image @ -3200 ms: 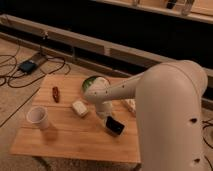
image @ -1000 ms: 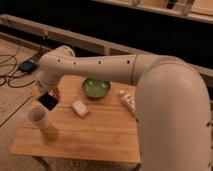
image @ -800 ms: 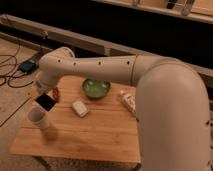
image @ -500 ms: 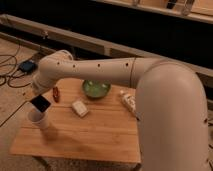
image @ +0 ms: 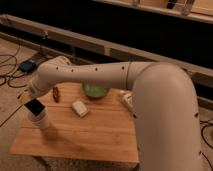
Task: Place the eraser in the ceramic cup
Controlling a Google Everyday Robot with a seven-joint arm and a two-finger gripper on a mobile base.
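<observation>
My gripper point(image: 33, 102) hangs at the wooden table's point(image: 100, 135) left end, clamped on the small flat black eraser point(image: 35, 107), which sits right over the rim of the plain white ceramic cup point(image: 40, 120). A green bowl point(image: 95, 90) stands farther back.

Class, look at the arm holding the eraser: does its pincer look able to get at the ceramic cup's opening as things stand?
Probably yes. The pincer, shut on the eraser, hangs right above the ceramic cup, and nothing visible lies between them. The whitish block sits off to the side.
</observation>
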